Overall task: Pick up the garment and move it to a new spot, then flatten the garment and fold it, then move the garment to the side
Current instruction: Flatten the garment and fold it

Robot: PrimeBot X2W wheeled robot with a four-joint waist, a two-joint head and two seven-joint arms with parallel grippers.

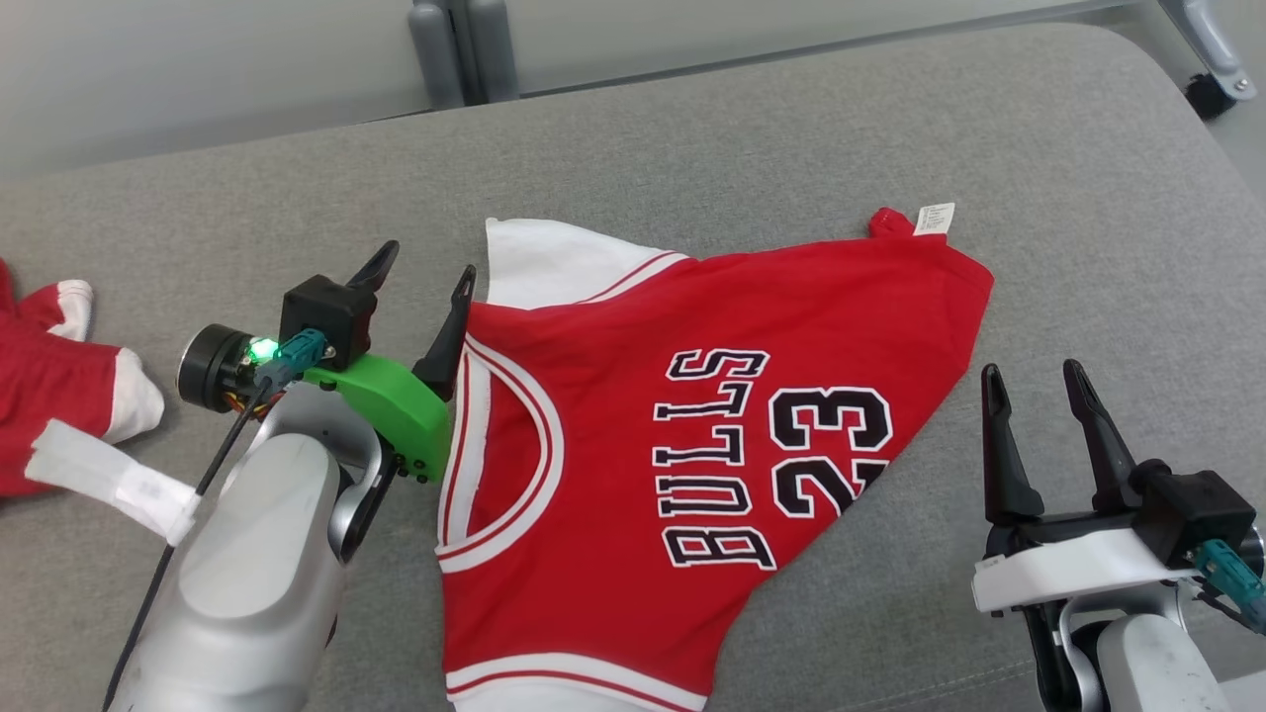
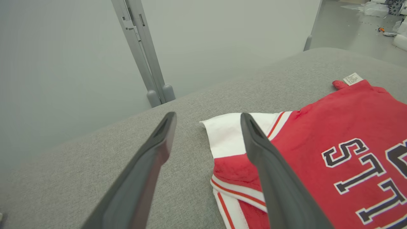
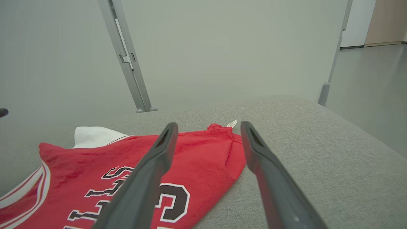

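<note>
The left pincer (image 1: 428,262) stands open with nothing between its fingers. Its inner finger (image 1: 450,336) lies along the collar edge of the jersey (image 1: 613,326), and its outer finger is over bare grey cloth. In the left wrist view the same pincer (image 2: 208,117) straddles the shoulder corner of the jersey (image 2: 318,133), with one finger crossing the white and red trim. Whether that finger touches the cloth cannot be told. A green bracket (image 1: 386,396) and a small green light (image 1: 262,348) sit on this wrist.

The right pincer (image 1: 1032,371) is also open and empty. It is near the slanted lower edge of the jersey but apart from it, with its fingers pointing away from the robot. In the right wrist view this pincer (image 3: 209,125) frames the far corner of the jersey (image 3: 203,149).

The red jersey lies roughly flat in the middle of the grey cloth-covered worktop (image 1: 791,138). One side is folded in at a slant, the collar is towards the left pincer, and the lettering "BULLS 23" faces up. A white panel (image 1: 554,262) shows at its far left corner and a small white label (image 1: 935,218) at its far right corner.

Another red and white garment (image 1: 40,386) lies at the left edge of the worktop, well apart from the jersey. Grey posts (image 1: 465,49) stand beyond the far edge of the worktop.
</note>
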